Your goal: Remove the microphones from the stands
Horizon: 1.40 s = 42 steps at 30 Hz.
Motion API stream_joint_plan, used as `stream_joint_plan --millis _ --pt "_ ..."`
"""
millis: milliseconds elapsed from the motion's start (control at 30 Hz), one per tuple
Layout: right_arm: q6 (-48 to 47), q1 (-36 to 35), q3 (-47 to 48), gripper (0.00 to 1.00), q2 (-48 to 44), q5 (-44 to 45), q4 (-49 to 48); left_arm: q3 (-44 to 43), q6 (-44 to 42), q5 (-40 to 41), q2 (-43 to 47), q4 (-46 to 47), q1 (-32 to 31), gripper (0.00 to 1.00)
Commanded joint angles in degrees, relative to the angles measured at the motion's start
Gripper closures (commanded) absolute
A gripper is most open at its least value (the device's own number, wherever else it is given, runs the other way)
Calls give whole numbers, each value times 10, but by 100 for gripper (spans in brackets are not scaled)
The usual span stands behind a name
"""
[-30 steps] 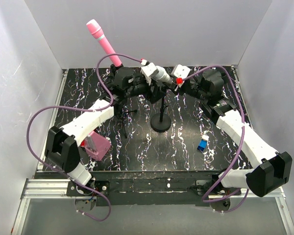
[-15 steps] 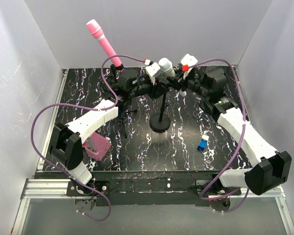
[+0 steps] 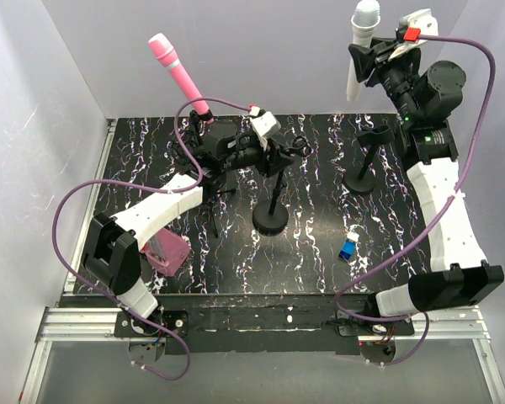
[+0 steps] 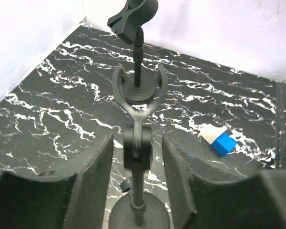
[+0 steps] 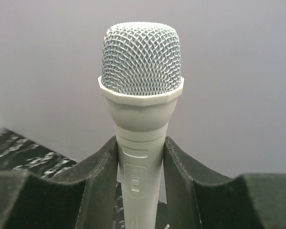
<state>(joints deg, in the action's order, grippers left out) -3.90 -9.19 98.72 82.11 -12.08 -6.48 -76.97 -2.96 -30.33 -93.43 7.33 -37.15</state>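
My right gripper (image 3: 366,63) is shut on the white microphone (image 3: 359,46) and holds it upright, high above the table's back right. In the right wrist view the pads (image 5: 97,176) press both sides of its handle (image 5: 142,95). The centre stand (image 3: 271,220) stands upright with its U-shaped clip (image 4: 137,90) empty. My left gripper (image 3: 278,151) is at that stand's top. In the left wrist view (image 4: 138,148) its jaws are open on either side of the clip joint, with a small gap on each side.
A second black stand (image 3: 362,181) with an empty clip stands at the back right. A pink microphone (image 3: 178,74) sits on a stand at the back left. A blue and white block (image 3: 348,248) lies front right. A pink box (image 3: 167,250) lies front left.
My right gripper has lifted the white microphone out of the centre stand's clip, up and to the right. My left gripper has stayed at the stand.
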Motion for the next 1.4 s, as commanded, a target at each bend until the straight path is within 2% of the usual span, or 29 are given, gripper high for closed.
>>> stream_joint_plan --millis 0,33,233,500,733,833,933,1000,1067,1200,1300,1333,1367 --pt "69 -12 -31 99 -26 -100 -29 -12 -4 28 27 -42 -2 40" --pt "80 -12 -37 99 -31 -122 -27 -25 -4 29 30 -51 -2 32" --pt "144 -13 -2 99 -13 -260 -13 -124 15 5 24 -95 -2 13" --pt "238 -10 46 99 32 -366 -32 -262 76 0 -40 -100 -2 12" --pt "248 -19 21 99 26 -383 -53 -347 114 -30 -100 -87 0 16" --pt "255 -23 22 99 24 -388 -58 -363 114 -32 -120 -80 1 23" --pt "246 -30 12 99 20 -400 -60 -375 124 -30 -131 -60 1 38" --pt "247 -31 5 99 18 -401 -62 -390 125 -39 -135 -59 1 44" --pt "247 -31 -9 99 13 -391 -63 -404 126 -48 -137 -63 1 45" --pt "244 -32 -21 99 10 -363 -66 -403 126 -40 -127 -69 1 40" --pt "244 -31 -19 99 13 -359 -67 -398 115 -61 -122 -88 3 58" --pt "245 -32 -18 99 14 -358 -67 -391 114 -62 -120 -88 2 65" --pt "244 -32 -17 99 14 -357 -67 -386 111 -62 -117 -90 2 77"
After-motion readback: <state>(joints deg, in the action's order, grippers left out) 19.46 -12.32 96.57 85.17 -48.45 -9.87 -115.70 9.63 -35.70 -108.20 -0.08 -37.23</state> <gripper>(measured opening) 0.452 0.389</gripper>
